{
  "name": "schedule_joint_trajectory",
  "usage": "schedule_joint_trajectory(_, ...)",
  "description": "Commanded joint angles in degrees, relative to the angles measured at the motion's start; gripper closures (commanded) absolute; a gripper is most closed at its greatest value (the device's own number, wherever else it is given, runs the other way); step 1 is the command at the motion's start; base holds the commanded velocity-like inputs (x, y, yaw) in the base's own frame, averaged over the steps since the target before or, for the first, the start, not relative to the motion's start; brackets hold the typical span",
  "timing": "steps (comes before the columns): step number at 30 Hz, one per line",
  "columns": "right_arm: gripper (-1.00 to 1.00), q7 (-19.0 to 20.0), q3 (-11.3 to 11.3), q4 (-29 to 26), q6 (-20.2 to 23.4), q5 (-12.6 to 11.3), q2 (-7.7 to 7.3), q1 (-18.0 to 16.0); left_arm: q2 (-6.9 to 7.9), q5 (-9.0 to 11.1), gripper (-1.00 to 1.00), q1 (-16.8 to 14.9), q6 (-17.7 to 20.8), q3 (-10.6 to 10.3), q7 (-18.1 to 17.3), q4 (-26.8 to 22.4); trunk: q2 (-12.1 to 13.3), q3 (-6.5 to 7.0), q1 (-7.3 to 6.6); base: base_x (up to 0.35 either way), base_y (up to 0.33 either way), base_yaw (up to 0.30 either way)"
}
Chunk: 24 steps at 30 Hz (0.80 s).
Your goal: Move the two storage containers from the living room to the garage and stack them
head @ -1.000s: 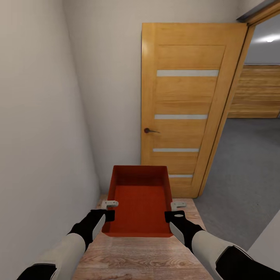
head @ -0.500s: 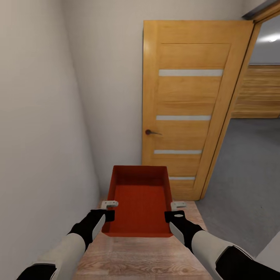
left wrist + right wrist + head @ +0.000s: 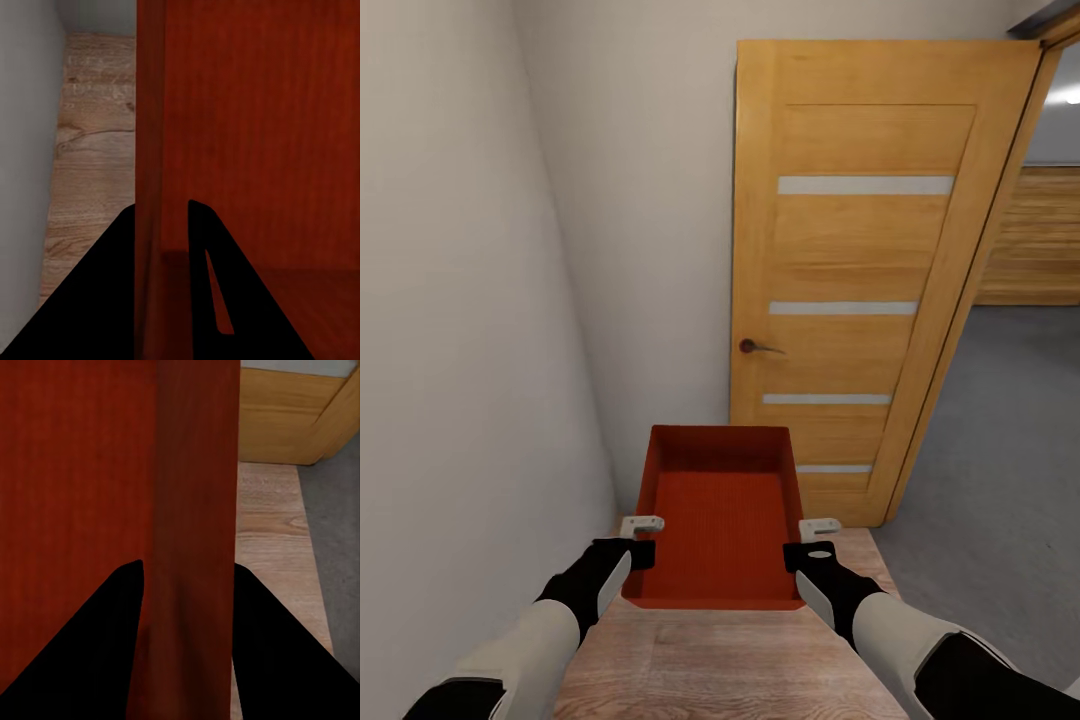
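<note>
An orange-red lidless storage container (image 3: 717, 520) hangs level in front of me above light wood-plank flooring. My left gripper (image 3: 643, 537) is shut on its left wall and my right gripper (image 3: 818, 540) is shut on its right wall. In the left wrist view the black fingers (image 3: 206, 247) straddle that red wall (image 3: 150, 150). The right wrist view has its dark fingers (image 3: 120, 615) on either side of the other wall (image 3: 196, 495). The container's inside is bare with a finely textured bottom.
An orange-wood door (image 3: 865, 270) with four pale slits stands swung open just ahead. A white wall (image 3: 450, 330) runs close along my left. To the right, grey concrete floor (image 3: 1000, 440) lies past the doorway, with a wood-panelled wall (image 3: 1040, 235) far behind.
The whole view has drifted forward and slightly left, so the door looks larger and sits further right. Both grippers and the container keep the same pose relative to me.
</note>
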Motion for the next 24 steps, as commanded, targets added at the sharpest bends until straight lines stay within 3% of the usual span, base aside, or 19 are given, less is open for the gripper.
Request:
schedule_joint_trajectory(1,1.00,-0.4,0.3,-0.2,0.5,-0.9,-0.07,0.0,0.19,0.0,1.00,0.0,0.3,-0.1,0.5,-0.2,-0.1,-0.14,0.04,0.002,0.000,0.000)
schedule_joint_trajectory(24,1.00,-0.4,0.3,-0.2,0.5,-0.8,-0.12,0.0,0.19,0.0,1.00,0.0,0.3,-0.1,0.6,-0.2,-0.1,-0.14,0.04,0.000,0.000,-0.003)
